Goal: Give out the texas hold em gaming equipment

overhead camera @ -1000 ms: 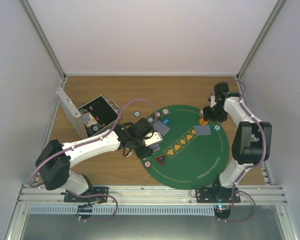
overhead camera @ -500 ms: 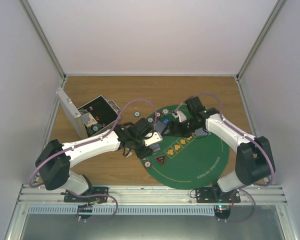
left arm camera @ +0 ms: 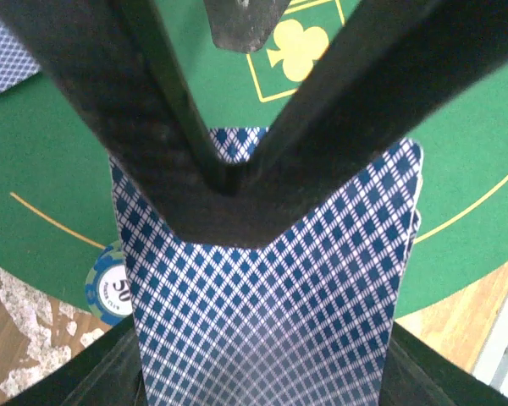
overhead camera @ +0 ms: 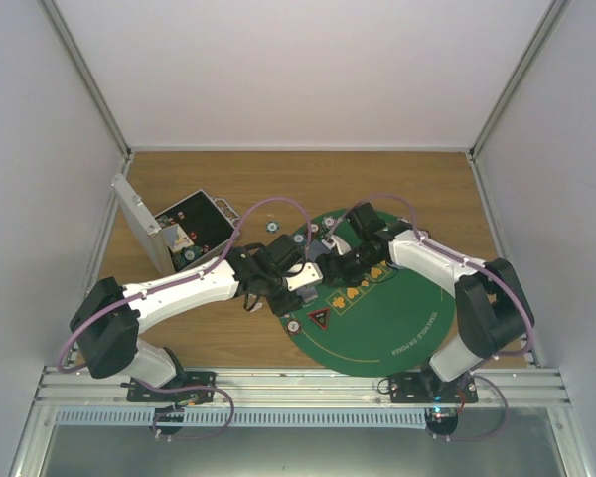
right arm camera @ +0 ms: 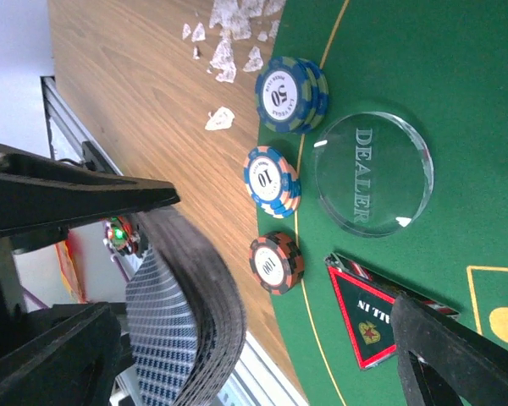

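Aluminium rail [overhead camera: 278, 383] edges the near side of a wooden table [overhead camera: 397, 184] boxed in by white walls [overhead camera: 278, 70]. Just beyond it, a round green felt mat [overhead camera: 397, 318] carries a red-triangle token [overhead camera: 318, 320] and a clear DEALER button [right arm camera: 372, 173]. Small stacks of 50 chips [right arm camera: 289, 93], 10 chips [right arm camera: 271, 179] and 100 chips [right arm camera: 275, 262] sit along its rim. Over the mat's left edge the left gripper [overhead camera: 298, 277] is clamped on a deck of blue-lattice-backed cards [left arm camera: 271, 313]. The right gripper [overhead camera: 335, 266] hangs just beside the deck, jaws wide apart. Far left, a silver case [overhead camera: 139, 214] lies open.
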You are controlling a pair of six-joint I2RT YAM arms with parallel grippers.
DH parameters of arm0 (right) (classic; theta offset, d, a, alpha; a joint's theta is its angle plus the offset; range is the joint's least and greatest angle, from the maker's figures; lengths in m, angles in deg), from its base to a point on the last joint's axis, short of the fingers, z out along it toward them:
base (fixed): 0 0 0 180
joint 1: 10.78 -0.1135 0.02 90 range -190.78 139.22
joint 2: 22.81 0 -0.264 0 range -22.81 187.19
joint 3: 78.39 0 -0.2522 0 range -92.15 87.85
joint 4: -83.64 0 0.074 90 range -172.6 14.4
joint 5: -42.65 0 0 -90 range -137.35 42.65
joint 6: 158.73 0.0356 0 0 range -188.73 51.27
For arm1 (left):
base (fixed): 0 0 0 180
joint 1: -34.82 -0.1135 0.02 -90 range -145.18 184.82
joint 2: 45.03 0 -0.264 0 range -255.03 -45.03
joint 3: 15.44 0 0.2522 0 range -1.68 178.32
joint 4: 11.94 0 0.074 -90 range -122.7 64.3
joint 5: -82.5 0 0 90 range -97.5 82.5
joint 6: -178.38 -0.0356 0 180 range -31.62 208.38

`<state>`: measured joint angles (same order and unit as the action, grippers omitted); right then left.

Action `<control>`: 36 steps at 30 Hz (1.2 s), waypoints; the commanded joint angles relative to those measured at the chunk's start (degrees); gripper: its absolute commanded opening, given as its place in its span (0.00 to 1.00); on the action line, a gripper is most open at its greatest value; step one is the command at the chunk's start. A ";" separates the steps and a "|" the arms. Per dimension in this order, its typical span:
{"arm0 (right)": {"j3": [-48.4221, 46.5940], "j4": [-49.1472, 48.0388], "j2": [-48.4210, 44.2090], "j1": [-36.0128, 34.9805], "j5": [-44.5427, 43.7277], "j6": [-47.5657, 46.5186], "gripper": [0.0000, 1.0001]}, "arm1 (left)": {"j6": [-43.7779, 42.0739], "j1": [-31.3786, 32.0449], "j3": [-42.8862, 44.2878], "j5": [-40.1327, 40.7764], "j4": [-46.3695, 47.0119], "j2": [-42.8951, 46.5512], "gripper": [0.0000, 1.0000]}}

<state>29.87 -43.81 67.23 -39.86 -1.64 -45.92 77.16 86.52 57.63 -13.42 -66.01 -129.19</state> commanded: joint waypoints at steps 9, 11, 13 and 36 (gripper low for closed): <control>-3.86 2.65 4.61 -3.85 -1.14 -1.22 0.83 | -0.71 0.06 -0.28 -0.19 1.94 1.37 0.59; -3.68 3.51 4.75 -3.89 -2.07 -1.46 0.81 | -0.70 0.06 -0.33 -0.17 1.93 1.37 0.58; -3.56 4.27 4.73 -3.88 -2.84 -1.74 0.78 | -0.67 0.06 -0.34 -0.17 1.91 1.45 0.58; -3.53 8.43 2.27 -1.82 -6.95 -2.86 0.56 | -0.69 0.06 -0.51 -0.29 1.90 1.81 0.58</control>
<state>26.99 -38.54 70.82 -42.46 -5.81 -47.47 76.79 86.50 57.35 -13.66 -66.38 -128.91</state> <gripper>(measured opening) 0.589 0.588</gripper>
